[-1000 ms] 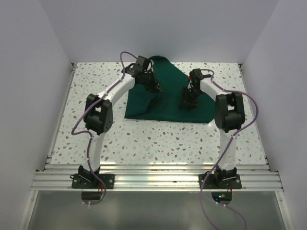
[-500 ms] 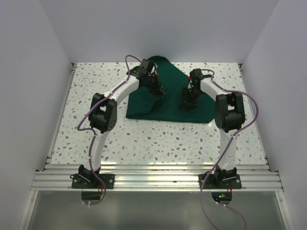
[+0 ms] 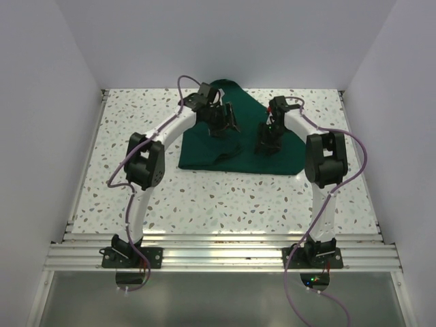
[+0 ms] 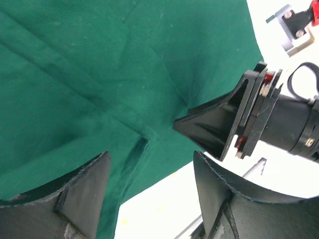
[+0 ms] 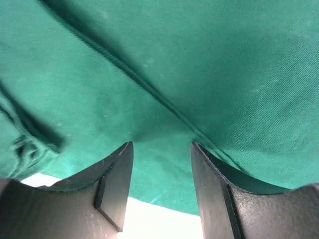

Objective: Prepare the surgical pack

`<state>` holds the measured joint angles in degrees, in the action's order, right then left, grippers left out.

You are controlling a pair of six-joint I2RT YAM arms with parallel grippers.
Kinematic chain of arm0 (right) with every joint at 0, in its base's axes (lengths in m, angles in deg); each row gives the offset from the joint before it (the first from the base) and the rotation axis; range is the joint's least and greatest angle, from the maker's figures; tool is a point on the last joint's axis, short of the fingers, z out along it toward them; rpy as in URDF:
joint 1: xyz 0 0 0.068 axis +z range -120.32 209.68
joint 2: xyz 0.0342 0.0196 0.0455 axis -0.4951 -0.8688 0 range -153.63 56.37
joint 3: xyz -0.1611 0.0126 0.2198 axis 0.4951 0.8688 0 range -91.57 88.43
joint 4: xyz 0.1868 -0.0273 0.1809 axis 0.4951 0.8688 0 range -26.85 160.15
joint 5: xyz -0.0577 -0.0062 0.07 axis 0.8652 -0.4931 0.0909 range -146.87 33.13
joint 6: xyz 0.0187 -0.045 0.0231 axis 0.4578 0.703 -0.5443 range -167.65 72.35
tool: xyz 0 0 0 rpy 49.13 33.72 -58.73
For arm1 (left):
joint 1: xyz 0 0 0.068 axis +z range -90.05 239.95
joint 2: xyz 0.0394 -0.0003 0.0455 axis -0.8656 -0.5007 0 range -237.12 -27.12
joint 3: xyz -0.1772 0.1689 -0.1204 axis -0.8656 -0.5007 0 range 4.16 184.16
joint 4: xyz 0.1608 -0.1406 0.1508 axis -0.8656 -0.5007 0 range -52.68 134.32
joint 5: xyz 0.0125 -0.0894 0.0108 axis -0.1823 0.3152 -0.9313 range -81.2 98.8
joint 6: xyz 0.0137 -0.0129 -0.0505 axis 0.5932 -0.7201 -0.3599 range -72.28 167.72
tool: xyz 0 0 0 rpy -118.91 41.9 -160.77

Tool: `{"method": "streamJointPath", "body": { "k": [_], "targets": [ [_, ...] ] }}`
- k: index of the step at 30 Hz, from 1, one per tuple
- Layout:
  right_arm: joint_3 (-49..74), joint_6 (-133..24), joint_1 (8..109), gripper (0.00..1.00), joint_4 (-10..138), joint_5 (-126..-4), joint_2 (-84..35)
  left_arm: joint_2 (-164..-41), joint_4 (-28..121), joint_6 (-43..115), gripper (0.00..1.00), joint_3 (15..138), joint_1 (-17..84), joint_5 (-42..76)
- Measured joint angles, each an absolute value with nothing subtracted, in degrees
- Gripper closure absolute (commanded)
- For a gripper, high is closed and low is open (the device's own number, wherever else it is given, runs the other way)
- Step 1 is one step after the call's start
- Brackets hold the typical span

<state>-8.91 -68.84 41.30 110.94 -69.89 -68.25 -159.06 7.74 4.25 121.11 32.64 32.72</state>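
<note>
Cloth [image 3: 248, 160], dark green, lies spread and rumpled on the far middle of the speckled counter [image 3: 204, 197] in the top view, one corner reaching toward the back wall. The left end effector [image 3: 228, 122] hangs over the cloth's left part with its jaws apart. The right end effector [image 3: 266, 146] stands low on the right part of the cloth; its opening is too small to judge from here.

From the left wrist, the left end effector [image 4: 149, 194] is wide open with nothing between its fingers [image 4: 84, 194]. Below it the cloth [image 4: 99, 74] shows creases and a folded edge, with bare counter [image 4: 164, 209] beside that edge. The right end effector [image 4: 192, 124] points its tip at the cloth close by.

From the right wrist, the right end effector [image 5: 162, 169] is partly open, its fingers [image 5: 114, 184] apart and clamping nothing. The cloth [image 5: 199, 64] fills the view beyond them, a seam running across the gap. Whether the tips touch it I cannot tell. A strip of counter [image 5: 159, 219] shows at the bottom.
</note>
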Motion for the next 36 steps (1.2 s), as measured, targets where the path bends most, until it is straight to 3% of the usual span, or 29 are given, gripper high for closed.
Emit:
{"method": "streamJointPath", "body": {
  "k": [3, 7, 10, 14, 15, 18, 20, 24, 27, 30, 36],
  "targets": [
    [-11.01, -68.56, 41.30, 0.47, 111.71, -69.89, -68.23, -155.89, 6.89, 6.48, 0.42, 119.84, 33.61, 31.08],
    [-11.95, -68.91, 41.34, 0.47, 110.59, -71.46, -67.05, -145.99, 8.27, 8.82, 0.76, 111.16, 37.21, 29.92],
    [-10.75, -70.17, 41.54, 0.48, 107.99, -75.18, -64.49, -138.32, 11.13, 9.94, 0.88, 102.37, 40.51, 30.31],
    [-9.11, -72.29, 42.32, 0.39, 104.17, -82.13, -61.17, -134.95, 15.33, 10.05, 0.90, 93.59, 41.61, 32.89],
    [-8.32, -72.86, 42.50, 0.30, 102.77, -83.72, -60.40, -135.28, 15.79, 10.09, 0.90, 92.23, 41.26, 33.37],
    [-6.81, -75.16, 42.89, 0.22, 100.04, -88.64, -59.68, -136.59, 16.11, 10.33, 0.90, 89.72, 40.21, 34.51],
    [-5.76, -76.80, 43.00, 0.21, 98.31, -91.18, -59.83, -137.23, 16.33, 10.42, 0.90, 89.37, 39.77, 35.23],
    [-3.45, -80.10, 43.00, 0.25, 95.82, -94.06, -60.23, -137.95, 18.54, 10.46, 0.90, 89.37, 39.64, 36.76],
    [-2.92, -81.32, 43.00, 0.34, 94.94, -94.41, -60.97, -138.76, 20.05, 10.44, 0.90, 89.37, 39.55, 37.75],
    [-2.64, -82.15, 43.00, 0.50, 93.68, -95.44, -61.50, -139.76, 21.07, 10.44, 0.90, 89.11, 39.40, 38.47],
    [-2.18, -83.07, 43.00, 0.53, 92.76, -95.44, -61.69, -139.92, 22.93, 10.39, 0.92, 84.06, 38.70, 39.58]
  ]
}}
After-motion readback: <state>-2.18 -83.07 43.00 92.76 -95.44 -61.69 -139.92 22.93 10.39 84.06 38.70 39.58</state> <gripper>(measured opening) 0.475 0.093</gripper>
